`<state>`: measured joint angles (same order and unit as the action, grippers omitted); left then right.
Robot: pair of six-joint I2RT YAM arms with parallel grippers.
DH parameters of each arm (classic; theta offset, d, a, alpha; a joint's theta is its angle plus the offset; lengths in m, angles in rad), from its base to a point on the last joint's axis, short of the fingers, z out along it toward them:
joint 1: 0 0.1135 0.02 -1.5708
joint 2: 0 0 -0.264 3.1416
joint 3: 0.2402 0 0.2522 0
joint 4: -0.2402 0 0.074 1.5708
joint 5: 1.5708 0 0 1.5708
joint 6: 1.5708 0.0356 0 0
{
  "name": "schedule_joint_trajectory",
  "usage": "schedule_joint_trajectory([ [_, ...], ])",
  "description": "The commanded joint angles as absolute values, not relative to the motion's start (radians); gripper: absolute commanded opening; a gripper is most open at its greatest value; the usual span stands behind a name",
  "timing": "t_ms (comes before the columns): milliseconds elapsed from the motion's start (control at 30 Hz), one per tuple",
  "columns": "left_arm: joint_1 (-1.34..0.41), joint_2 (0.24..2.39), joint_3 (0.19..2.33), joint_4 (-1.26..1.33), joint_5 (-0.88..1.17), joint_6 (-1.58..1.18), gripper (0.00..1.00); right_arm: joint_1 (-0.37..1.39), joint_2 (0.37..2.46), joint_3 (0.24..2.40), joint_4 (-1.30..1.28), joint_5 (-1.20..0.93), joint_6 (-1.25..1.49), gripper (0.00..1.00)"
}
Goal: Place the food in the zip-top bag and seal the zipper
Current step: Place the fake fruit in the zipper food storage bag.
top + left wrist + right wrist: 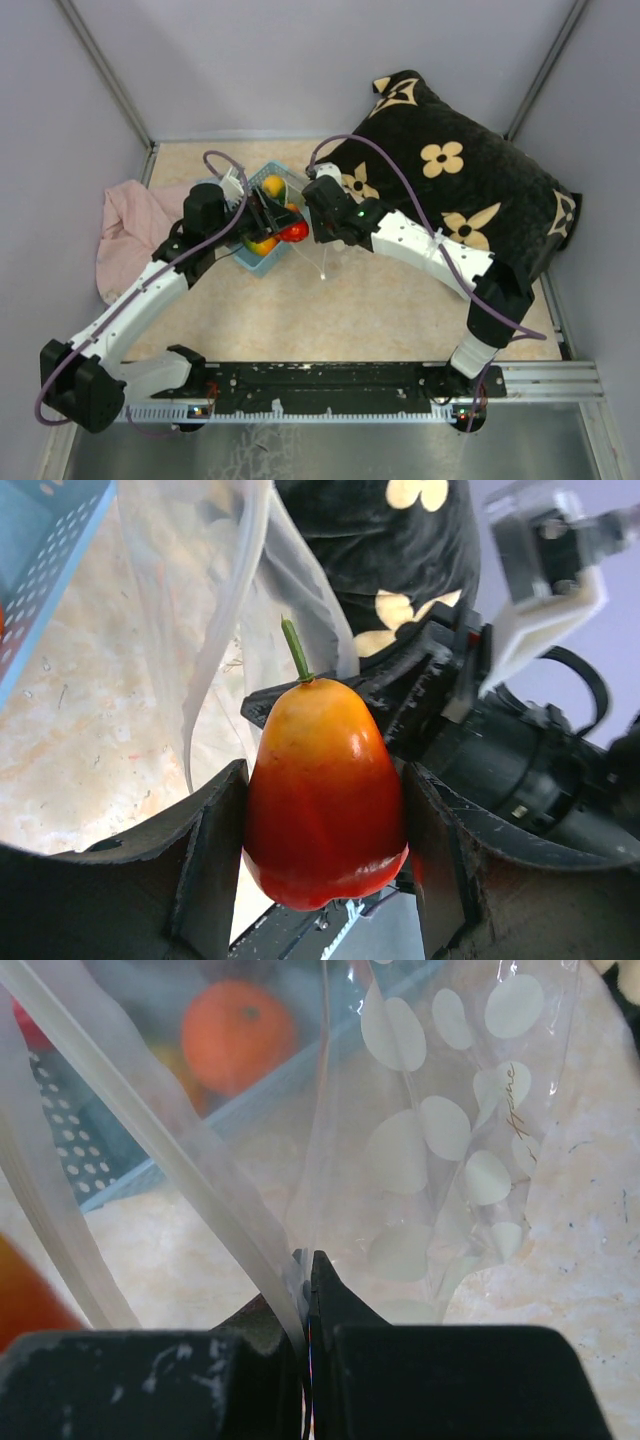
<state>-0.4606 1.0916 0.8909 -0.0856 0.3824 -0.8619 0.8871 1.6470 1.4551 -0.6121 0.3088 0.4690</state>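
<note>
My left gripper is clamped on a red-orange toy fruit (stem up, a finger against each side), close by the zip-top bag. My right gripper is pinched tight on the bag's zipper, lifting that edge beside the blue basket toward the middle of the worktop's far edge. More food sits in the basket

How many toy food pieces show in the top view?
3, though more may be hidden: a yellow-orange one at the basket's far end, a yellow-red one at its near end, a red one just right of the basket.
</note>
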Motion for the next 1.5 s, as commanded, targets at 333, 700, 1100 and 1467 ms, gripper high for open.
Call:
schedule_joint_trajectory([
  [333, -0.488, 1.198, 0.941, -0.241, 0.148, -0.857, 0.35, 0.887, 1.576, 1.495, -0.557, 0.177, 0.481, 0.0],
  [700, -0.524, 1.227, 1.042, -0.318, 0.13, -0.838, 0.61, 0.888, 1.564, 1.484, -0.541, 0.127, 0.479, 0.0],
  [1100, -0.537, 1.242, 1.11, -0.428, 0.082, -0.79, 0.88, 0.883, 1.548, 1.496, -0.578, 0.19, 0.479, 0.0],
  [1467, -0.537, 1.196, 1.229, -0.531, 0.085, -0.716, 0.94, 0.823, 1.508, 1.521, -0.66, 0.181, 0.486, 0.0],
])
